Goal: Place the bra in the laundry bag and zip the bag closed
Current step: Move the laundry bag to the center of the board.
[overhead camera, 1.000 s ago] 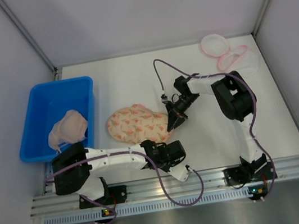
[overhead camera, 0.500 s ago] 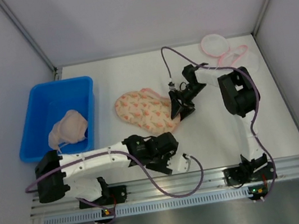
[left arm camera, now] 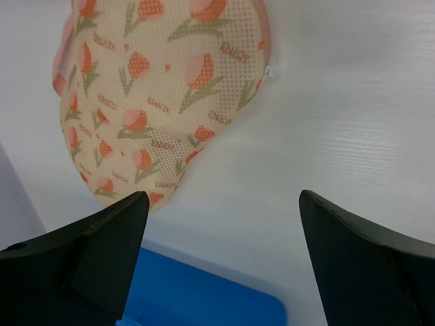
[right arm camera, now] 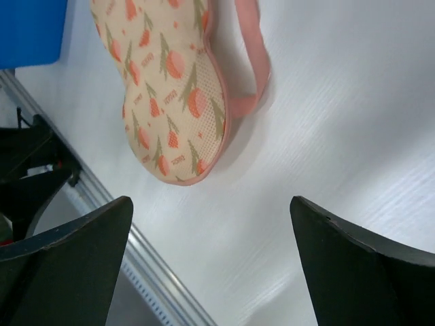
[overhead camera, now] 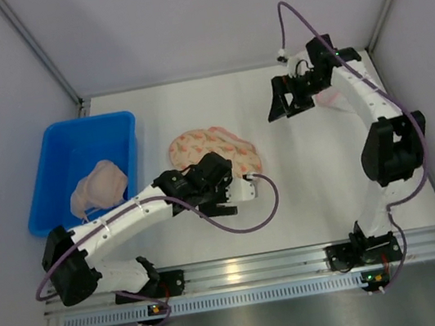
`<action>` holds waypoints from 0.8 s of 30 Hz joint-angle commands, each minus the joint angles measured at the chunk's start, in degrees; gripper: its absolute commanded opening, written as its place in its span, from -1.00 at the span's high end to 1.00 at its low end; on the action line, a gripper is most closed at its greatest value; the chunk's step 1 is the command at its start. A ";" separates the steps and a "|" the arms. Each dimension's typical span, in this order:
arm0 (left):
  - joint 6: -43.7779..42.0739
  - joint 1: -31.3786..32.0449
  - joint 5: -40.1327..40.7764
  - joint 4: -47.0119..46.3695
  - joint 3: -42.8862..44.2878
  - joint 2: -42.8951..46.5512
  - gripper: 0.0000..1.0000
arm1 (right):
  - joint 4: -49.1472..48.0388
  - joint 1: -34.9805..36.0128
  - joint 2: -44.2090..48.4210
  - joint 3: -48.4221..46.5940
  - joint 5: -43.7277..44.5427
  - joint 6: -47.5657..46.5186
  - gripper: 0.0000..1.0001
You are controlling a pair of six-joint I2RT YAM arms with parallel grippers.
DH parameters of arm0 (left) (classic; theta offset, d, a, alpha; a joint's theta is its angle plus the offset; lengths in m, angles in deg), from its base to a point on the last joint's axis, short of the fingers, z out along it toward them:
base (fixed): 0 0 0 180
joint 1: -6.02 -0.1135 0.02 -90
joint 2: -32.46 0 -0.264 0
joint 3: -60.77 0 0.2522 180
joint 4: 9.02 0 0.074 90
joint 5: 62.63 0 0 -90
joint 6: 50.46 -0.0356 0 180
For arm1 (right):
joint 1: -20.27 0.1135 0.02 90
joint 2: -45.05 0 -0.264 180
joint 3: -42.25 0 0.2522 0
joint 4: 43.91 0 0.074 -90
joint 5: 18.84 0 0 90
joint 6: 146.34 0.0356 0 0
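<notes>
Blue bin (overhead camera: 75, 152) sat left of the floral bra (overhead camera: 210, 143), with another bra (overhead camera: 99, 188) lying in it. My left gripper (left arm camera: 221, 217) hung just beside the floral bra's near edge, jaws wide apart, nothing between them. Floral bra lay flat on the table (overhead camera: 313, 189). My right gripper (right arm camera: 211, 210) was well right of the floral bra, jaws apart, empty.

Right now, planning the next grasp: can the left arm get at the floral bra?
Probably yes: the left gripper is open, the floral bra lies just ahead of it, only bare table between.
</notes>
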State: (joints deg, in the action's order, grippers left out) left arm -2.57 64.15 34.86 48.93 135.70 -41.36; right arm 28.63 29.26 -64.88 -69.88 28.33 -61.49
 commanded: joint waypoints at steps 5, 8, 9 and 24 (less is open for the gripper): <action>1.14 -9.78 5.69 -15.42 -2.20 -12.10 -0.96 | -0.58 -1.00 19.21 -2.10 17.06 -9.00 -0.99; 3.78 -11.37 8.51 -22.81 0.01 -17.50 -0.96 | -4.82 -1.26 26.68 2.55 22.86 -8.92 -0.99; 5.61 -12.50 8.08 -23.96 2.70 -21.06 -0.96 | -8.56 -1.35 30.79 4.22 24.36 -8.39 -0.99; 12.65 -24.19 -0.36 -16.33 42.69 -55.71 -0.53 | -12.38 -4.51 40.60 22.25 28.95 -7.16 -0.99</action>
State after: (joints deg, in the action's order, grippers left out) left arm 7.09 43.71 36.95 31.27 170.73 -92.16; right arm 16.89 26.05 -21.41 -48.43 58.14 -68.73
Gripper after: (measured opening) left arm 0.781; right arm 0.993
